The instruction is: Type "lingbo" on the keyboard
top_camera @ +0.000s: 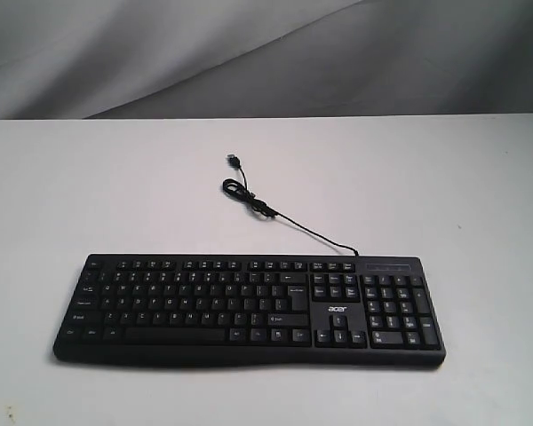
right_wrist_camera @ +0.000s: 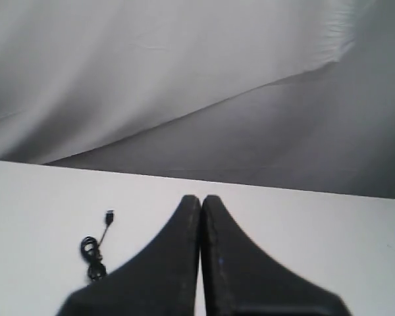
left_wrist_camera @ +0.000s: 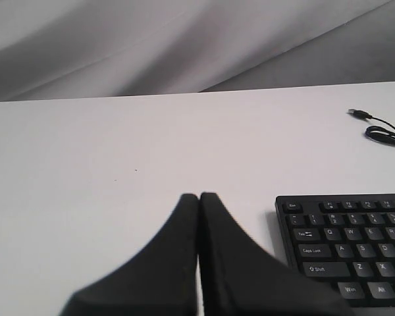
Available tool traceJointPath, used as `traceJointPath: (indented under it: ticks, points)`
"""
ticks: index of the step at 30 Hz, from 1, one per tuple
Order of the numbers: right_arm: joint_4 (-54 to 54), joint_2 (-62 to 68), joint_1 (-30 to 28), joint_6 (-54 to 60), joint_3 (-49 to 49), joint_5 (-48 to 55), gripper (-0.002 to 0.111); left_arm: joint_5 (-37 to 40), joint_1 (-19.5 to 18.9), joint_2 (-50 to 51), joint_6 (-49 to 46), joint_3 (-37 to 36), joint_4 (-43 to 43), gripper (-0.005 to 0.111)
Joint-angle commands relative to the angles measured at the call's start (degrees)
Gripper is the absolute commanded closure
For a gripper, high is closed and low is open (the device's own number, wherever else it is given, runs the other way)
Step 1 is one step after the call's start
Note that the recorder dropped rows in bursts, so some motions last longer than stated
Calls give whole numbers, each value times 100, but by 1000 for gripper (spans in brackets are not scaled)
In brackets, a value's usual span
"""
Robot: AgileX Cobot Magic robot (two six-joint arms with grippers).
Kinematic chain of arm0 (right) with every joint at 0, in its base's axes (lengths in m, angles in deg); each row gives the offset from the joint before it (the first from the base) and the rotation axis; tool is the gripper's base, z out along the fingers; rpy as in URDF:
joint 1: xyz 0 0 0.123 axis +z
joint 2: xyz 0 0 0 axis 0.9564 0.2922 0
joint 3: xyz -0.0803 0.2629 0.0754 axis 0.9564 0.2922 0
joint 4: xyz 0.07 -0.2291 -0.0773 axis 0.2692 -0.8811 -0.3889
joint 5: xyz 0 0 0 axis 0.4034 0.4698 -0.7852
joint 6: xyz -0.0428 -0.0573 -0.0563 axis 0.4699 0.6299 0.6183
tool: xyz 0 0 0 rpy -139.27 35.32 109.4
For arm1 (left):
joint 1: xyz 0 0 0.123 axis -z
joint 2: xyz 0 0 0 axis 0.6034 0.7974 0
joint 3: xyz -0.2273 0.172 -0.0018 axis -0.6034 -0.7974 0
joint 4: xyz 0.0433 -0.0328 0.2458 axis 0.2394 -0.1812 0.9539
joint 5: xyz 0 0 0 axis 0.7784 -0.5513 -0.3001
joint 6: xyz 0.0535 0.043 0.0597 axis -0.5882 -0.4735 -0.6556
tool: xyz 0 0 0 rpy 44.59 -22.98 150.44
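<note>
Matte black, tapered: left gripper, right gripper.

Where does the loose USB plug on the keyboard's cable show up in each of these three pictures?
Exterior view: USB plug on the table behind the keyboard.
Left wrist view: plug past the keyboard's Esc corner.
Right wrist view: plug beside the shut right gripper.
Shared landmark: the cable coil next to it.

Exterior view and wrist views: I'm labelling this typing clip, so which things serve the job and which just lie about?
Job: keyboard; left gripper, jaws shut; right gripper, jaws shut.
Lying about: USB cable, plug free; white table; grey backdrop cloth.
</note>
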Motion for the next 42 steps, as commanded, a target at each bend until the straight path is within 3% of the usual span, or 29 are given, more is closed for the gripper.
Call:
traceJointPath:
  ticks: [1, 5, 10, 16, 22, 28, 30, 36, 42]
  points:
    - [43, -1454, -508, -506, 1208, -742, 108, -34, -6, 38, 12, -28, -21, 106]
    - [32, -2375, -839, -1399, 2097, -1140, 108, -34, -6, 38, 12, -28, -21, 106]
    - [-370, -3108, -844, -1536, 2923, -1197, 108, -34, -6, 38, 12, -28, -21, 106]
    - [-435, -3652, -844, -1782, 3288, -564, 108, -34, -6, 38, 12, -28, -21, 106]
    - [-896, -4079, -844, 119, 3288, 640, 108, -34, -6, 38, 12, -28, -21, 106]
    - [-1492, -4312, -844, 140, 3288, 1280, 108, -34, -6, 38, 12, -28, -21, 106]
    - [-1492, -4344, -844, -205, 3288, 1304, 108, -34, -6, 38, 12, -28, -21, 106]
    - [-1492, -4344, -844, -3507, 3288, 921, 108, -34, -6, 38, 12, -28, -21, 106]
    - [-2083, -4344, -844, -3590, 3288, 1062, 108, -34, -6, 38, 12, -28, -21, 106]
